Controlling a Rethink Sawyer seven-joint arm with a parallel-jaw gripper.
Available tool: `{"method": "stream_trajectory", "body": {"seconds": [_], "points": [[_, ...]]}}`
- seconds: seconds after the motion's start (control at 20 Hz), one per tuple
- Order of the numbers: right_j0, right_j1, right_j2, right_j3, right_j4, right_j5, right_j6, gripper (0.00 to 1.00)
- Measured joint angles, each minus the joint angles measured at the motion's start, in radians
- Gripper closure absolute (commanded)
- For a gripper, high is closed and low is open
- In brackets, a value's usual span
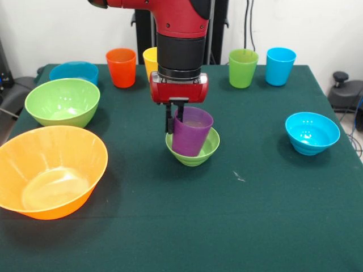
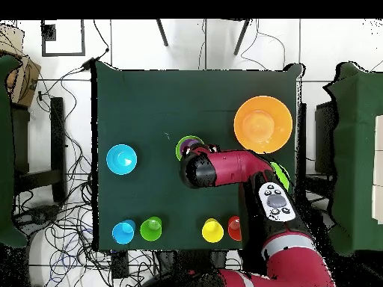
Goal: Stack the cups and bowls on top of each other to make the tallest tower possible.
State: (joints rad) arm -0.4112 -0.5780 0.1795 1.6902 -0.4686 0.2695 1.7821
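Observation:
My gripper (image 1: 174, 117) hangs over the table's middle, shut on the left rim of the purple cup (image 1: 191, 134), one finger inside and one outside. The cup stands tilted inside the small green bowl (image 1: 197, 156). In the overhead view the arm's head hides the gripper, and only the edge of the green bowl and purple cup (image 2: 187, 145) shows. The small blue bowl (image 1: 312, 133) sits alone at the right. The green cup (image 1: 243, 68) and the light blue cup (image 1: 281, 66) stand at the far right, the orange cup (image 1: 121, 67) and the yellow cup (image 1: 149, 59) at the far left.
The very large orange bowl (image 1: 48, 170) sits at the near left, with the medium green bowl (image 1: 62, 102) behind it and the medium blue bowl (image 1: 74, 71) at the far left corner. Chairs and cables surround the table.

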Motion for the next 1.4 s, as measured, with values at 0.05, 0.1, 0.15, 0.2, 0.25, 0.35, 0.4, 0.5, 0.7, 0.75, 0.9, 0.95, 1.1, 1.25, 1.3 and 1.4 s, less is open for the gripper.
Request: {"method": "stream_trajectory", "body": {"seconds": [0.05,0.1,0.15,0.2,0.25,0.35,0.4,0.5,0.7,0.75,0.9,0.95,1.1,1.25,1.3,1.4], "points": [[0.002,0.001,-0.002,0.000,0.000,-0.003,0.000,1.00],[0.005,0.004,-0.004,0.000,0.000,-0.007,0.000,1.00],[0.007,0.006,-0.006,0.000,0.000,-0.009,0.000,1.00],[0.013,0.010,-0.011,0.000,0.000,-0.013,0.000,1.00],[0.015,0.012,-0.013,0.000,0.000,-0.015,0.000,1.00],[0.021,0.016,-0.017,0.001,0.000,-0.018,0.000,1.00],[0.023,0.017,-0.020,0.001,0.000,-0.019,0.000,1.00],[0.033,0.020,-0.031,0.002,0.000,-0.025,0.000,1.00],[0.046,0.022,-0.045,0.003,0.000,-0.039,0.000,1.00],[0.047,0.022,-0.047,0.003,0.000,-0.042,0.000,1.00],[0.053,0.022,-0.051,0.003,0.000,-0.052,0.000,1.00],[0.053,0.022,-0.051,0.003,0.000,-0.052,0.000,1.00],[0.053,0.022,-0.052,0.004,0.000,-0.052,0.000,1.00],[0.053,0.022,-0.052,0.005,0.000,-0.052,0.000,1.00],[0.053,0.022,-0.052,0.005,0.000,-0.052,0.000,1.00],[0.053,0.022,-0.052,0.005,0.000,-0.052,0.000,1.00]]}}
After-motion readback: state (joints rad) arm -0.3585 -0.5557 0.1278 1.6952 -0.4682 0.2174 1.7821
